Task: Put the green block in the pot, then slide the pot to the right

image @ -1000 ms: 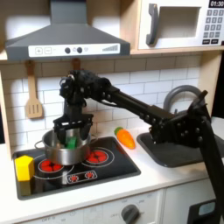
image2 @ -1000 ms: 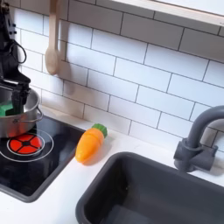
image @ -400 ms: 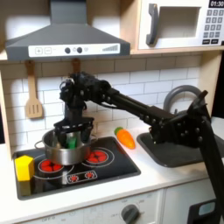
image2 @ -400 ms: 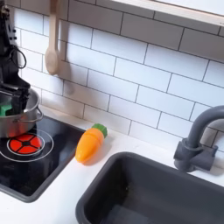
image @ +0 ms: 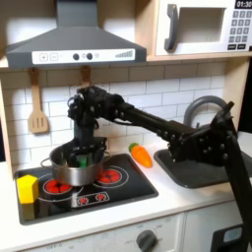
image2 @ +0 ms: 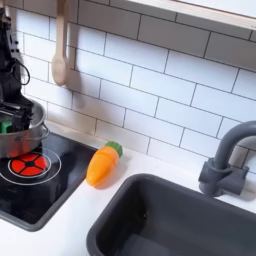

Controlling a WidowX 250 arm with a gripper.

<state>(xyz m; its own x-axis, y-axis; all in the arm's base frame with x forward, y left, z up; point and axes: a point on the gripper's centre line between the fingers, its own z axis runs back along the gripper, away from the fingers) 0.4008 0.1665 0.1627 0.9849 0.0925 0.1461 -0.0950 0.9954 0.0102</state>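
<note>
change: claw point(image: 84, 151) has dropped lower into the pot point(image: 71, 167) than a second ago
claw: fingers apart, straddling the green block point(image: 83, 156)
block: inside the pot, between the stove's two burners
around: yellow block point(image: 27, 189) left of the pot; carrot point(image2: 101, 164) right, between stove and sink point(image2: 190, 225)
materials: shiny round metal pot, black stovetop point(image: 118, 192)

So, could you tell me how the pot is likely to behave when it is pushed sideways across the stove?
The pot looks rigid and shallow, so it will probably slide, not tip. The glossy black stovetop suggests little friction. The green block inside may shift.
</note>
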